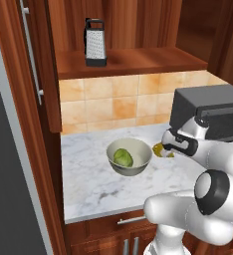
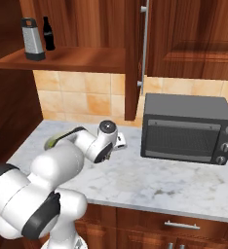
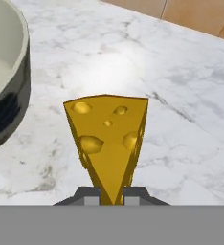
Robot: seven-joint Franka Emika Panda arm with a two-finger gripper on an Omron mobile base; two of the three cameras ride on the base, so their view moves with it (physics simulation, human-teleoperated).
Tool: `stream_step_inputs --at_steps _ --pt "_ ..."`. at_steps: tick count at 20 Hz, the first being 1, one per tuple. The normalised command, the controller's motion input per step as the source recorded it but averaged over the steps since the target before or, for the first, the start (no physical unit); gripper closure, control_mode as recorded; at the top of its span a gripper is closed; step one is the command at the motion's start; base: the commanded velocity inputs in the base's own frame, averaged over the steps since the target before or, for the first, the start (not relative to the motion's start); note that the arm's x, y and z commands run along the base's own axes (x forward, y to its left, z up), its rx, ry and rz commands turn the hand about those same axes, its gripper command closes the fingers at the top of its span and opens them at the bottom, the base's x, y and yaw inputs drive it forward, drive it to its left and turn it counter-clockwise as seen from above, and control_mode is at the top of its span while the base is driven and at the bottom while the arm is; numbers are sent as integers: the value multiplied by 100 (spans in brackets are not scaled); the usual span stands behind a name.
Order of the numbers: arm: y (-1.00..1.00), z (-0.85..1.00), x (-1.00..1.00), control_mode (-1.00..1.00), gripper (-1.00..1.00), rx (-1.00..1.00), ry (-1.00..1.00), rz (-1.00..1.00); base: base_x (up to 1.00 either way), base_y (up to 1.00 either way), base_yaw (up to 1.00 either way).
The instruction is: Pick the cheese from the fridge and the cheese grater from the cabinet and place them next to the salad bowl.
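The jaws pinched the narrow tip of the cheese (image 3: 108, 139), a yellow-orange wedge with holes, beside the salad bowl (image 3: 8, 72).

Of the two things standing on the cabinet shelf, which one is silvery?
The cheese grater, a perforated metal box with black handle; the bottle beside it is slim and dark.

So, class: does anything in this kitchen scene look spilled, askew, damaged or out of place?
Nothing stands out. The cheese wedge is clamped in the tool beside the salad bowl; the cheese grater stands upright on the open cabinet's shelf.
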Motion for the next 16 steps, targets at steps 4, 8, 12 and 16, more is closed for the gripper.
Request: stream_step_inputs --at_steps 4,8,12,16 --pt "-36 -13 0 -100 100 0 0 0 0 0 0" --pt "-15 -19 0 -100 100 0 0 2 0 0 0" --pt "0 -14 0 -100 100 0 -1 7 0 0 0" --pt "0 -16 0 -100 100 0 -2 8 0 0 0"
